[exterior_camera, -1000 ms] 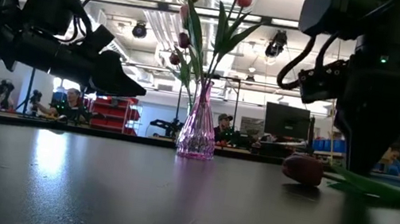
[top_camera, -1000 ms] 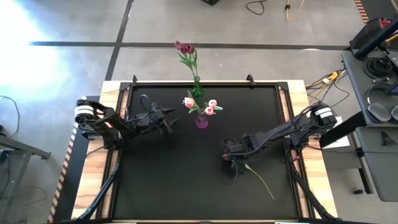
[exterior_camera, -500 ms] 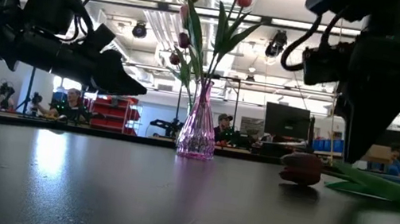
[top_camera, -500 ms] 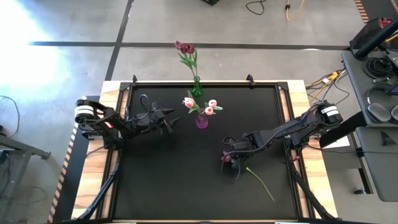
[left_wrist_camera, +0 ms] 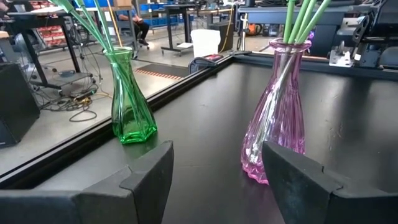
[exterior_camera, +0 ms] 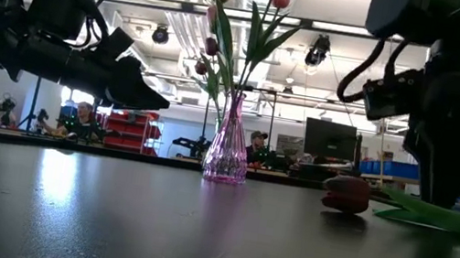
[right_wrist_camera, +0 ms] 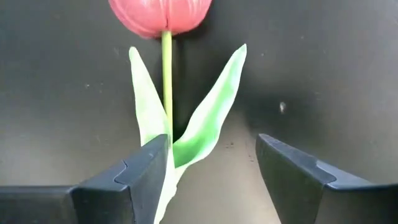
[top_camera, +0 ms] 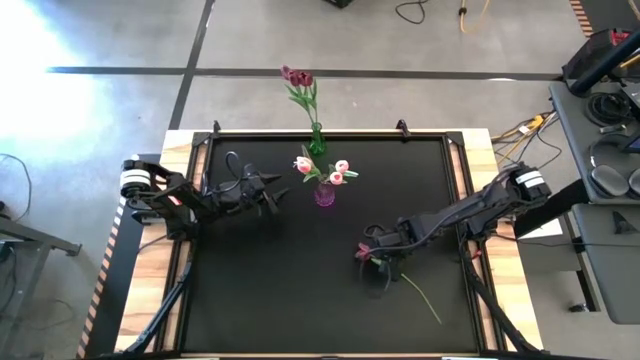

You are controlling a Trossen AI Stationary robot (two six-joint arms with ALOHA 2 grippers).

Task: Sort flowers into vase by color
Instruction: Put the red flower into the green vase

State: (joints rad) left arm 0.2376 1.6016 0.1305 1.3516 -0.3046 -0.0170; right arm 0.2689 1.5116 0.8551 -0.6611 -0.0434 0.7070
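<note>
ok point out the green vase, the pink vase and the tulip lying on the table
green vase [left_wrist_camera: 131, 102], left wrist view, on its glass body
pink vase [left_wrist_camera: 277, 118], left wrist view, on its glass body
tulip lying on the table [right_wrist_camera: 160, 14], right wrist view, on its red head

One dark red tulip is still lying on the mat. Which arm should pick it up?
The right. Its hand is open directly over the tulip, fingers either side of the stem. The left hand hangs open across the table beside the pink vase, well away from it.
</note>
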